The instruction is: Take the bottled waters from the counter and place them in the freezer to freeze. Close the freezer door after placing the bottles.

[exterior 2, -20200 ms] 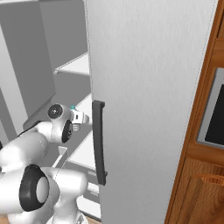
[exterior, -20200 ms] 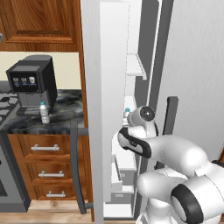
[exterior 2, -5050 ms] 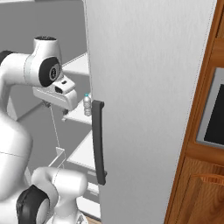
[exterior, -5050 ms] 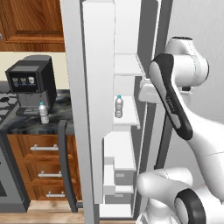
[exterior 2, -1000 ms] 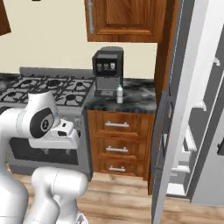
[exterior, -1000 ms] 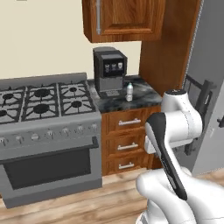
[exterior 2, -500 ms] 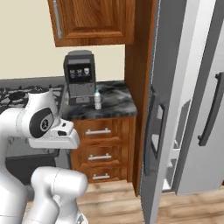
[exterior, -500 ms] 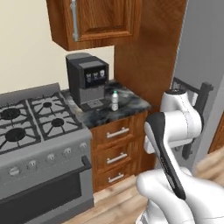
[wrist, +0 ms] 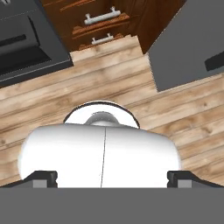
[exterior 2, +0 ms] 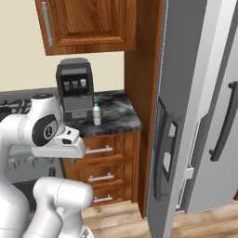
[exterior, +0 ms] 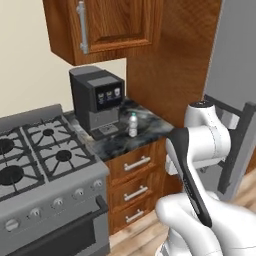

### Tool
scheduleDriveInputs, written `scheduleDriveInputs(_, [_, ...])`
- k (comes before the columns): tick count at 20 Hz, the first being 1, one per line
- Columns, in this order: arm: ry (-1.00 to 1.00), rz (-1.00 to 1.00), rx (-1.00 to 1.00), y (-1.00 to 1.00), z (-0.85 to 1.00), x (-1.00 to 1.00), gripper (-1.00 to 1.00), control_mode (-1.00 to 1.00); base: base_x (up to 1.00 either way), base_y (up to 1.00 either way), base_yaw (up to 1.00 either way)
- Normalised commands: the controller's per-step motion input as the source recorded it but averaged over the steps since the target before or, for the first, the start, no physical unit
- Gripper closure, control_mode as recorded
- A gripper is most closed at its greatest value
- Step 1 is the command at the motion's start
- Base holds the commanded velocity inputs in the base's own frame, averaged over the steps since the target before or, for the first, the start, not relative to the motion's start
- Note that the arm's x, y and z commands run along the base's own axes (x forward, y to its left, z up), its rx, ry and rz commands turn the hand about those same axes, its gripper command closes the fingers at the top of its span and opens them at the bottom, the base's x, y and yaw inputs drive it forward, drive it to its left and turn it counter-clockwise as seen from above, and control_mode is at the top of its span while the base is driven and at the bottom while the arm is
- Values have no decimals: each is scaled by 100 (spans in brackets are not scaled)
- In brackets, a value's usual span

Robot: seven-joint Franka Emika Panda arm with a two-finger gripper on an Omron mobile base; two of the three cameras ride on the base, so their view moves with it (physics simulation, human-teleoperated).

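One bottled water [exterior: 132, 124] [exterior 2: 96, 114], clear with a white label, stands upright on the dark marbled counter [exterior: 145, 131] [exterior 2: 118, 116], just right of the coffee machine. The grey freezer [exterior 2: 218, 65] rises at the right. Its freezer door [exterior: 232, 85] [exterior 2: 183, 88] with a dark bar handle [exterior 2: 163, 153] hangs open toward me. My gripper [wrist: 111, 177] points down at the wooden floor, open wide and empty, its fingertips [wrist: 43, 177] far apart. It is well short of the bottle.
A black coffee machine [exterior: 96, 99] [exterior 2: 74, 88] sits at the counter's back. The grey gas stove [exterior: 40, 165] lies to the left. Brown drawers [exterior: 135, 180] sit under the counter and wooden cabinets [exterior: 110, 25] hang above. The open door narrows the space at right.
The whole picture has shifted as the base moved: the counter, bottle and coffee machine now look larger and nearer. The gripper stays open and empty.
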Motion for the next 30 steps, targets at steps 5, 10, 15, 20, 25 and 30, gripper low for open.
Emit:
scheduleDriveInputs(5, [0,0,0,0,0,0,-100,100,44,22,-4])
scheduleDriveInputs(10, [0,0,0,0,0,0,-100,100,42,31,-5])
scheduleDriveInputs(15, [0,0,0,0,0,0,-100,100,35,42,-3])
scheduleDriveInputs(20, [0,0,0,0,0,0,-100,100,28,42,0])
scheduleDriveInputs(25, [0,0,0,0,0,0,-100,100,21,21,3])
scheduleDriveInputs(30, [0,0,0,0,0,0,-100,100,22,15,11])
